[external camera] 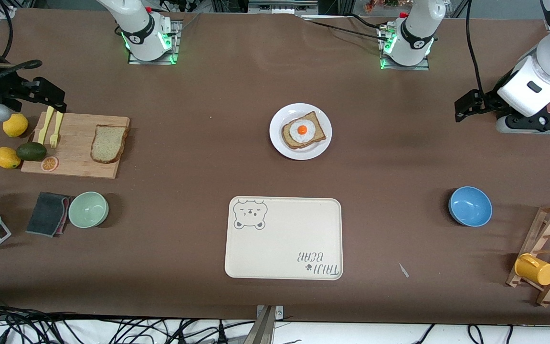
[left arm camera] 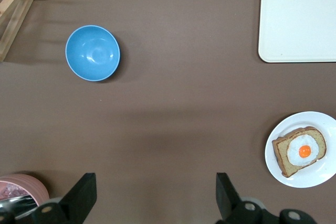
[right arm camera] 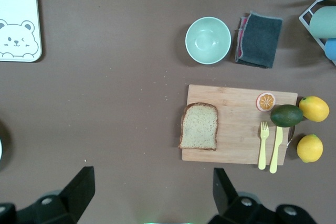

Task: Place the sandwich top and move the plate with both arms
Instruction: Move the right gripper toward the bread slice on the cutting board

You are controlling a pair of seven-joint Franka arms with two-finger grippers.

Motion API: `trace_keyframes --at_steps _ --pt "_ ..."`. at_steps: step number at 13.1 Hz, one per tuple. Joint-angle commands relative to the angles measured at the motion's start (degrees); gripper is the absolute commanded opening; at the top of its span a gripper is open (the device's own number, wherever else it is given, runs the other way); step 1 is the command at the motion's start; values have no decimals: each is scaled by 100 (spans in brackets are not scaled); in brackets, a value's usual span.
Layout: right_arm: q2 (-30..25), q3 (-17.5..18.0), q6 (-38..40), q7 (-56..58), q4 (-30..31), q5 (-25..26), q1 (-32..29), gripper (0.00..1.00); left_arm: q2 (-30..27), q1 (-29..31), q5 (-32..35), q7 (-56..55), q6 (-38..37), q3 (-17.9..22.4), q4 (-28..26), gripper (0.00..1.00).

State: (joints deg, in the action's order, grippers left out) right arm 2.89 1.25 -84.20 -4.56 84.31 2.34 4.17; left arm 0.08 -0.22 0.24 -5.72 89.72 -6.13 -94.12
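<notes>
Both claws open, holding nothing.

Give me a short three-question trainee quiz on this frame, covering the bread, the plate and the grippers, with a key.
1. True or false: the sandwich top already lies on the egg slice.
2. What does the sandwich top rest on? A) the plate B) the wooden cutting board C) the bear tray
3. Fill in: both the left gripper and the right gripper have their fingers ____.

Key
1. False: the plain slice is on the board toward the right arm's end of the table, while the egg slice sits on the plate.
2. B
3. open; neither holds anything, and the right gripper is over the board end of the table.
</notes>
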Motion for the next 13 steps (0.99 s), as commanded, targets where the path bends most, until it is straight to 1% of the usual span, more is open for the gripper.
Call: trace_keyframes --at_steps 1,13 --pt "-139 51 -131 122 129 -14 -66 99 18 49 -6 45 -86 -2 61 100" --pt "-183 42 -167 34 287 -58 -66 100 1 75 -15 63 -86 33 70 100"
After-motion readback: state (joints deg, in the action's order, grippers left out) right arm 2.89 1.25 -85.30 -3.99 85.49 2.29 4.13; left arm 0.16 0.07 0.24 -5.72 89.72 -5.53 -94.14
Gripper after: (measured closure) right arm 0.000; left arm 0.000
